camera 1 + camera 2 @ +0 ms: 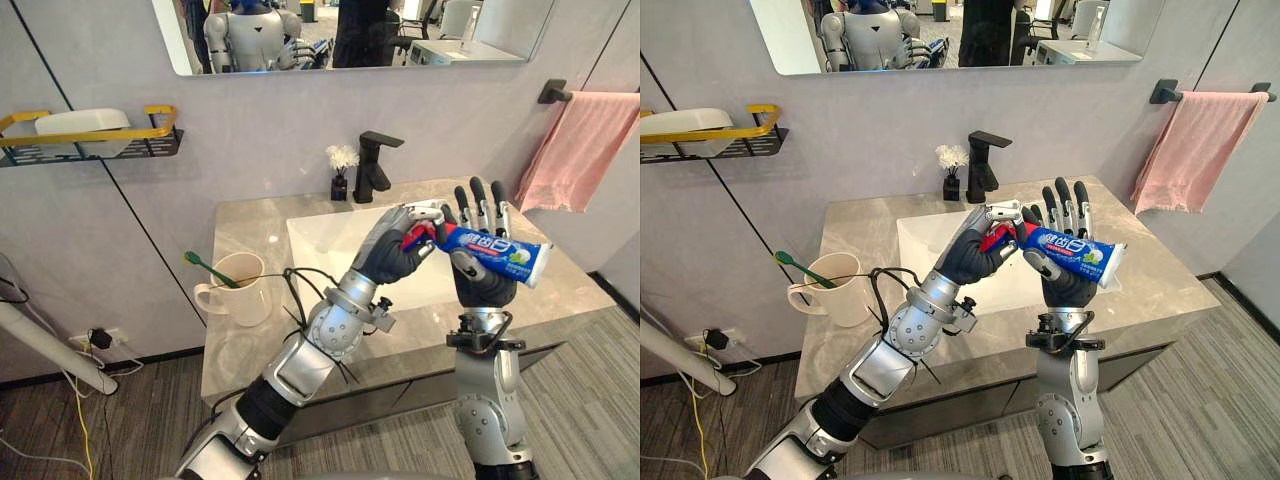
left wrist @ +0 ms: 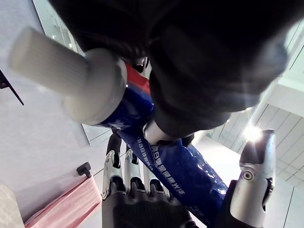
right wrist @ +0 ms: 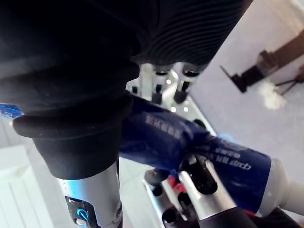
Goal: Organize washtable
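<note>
Toothpaste tube [image 1: 497,250] nearest me, above the sink [image 1: 320,240]: eye views show my left hand [image 1: 392,255] curled round its cap end, my right hand [image 1: 485,285] thumb-pinning it, fingers upright; left wrist view shows the white cap [image 2: 71,71]; right wrist view, apparently that thumb across it.

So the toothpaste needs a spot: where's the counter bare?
Bare counter right of the sink, toward the towel, and back-left between mug and vase. Crowded: faucet and vase behind the sink; the held toothpaste hangs over it.
</note>
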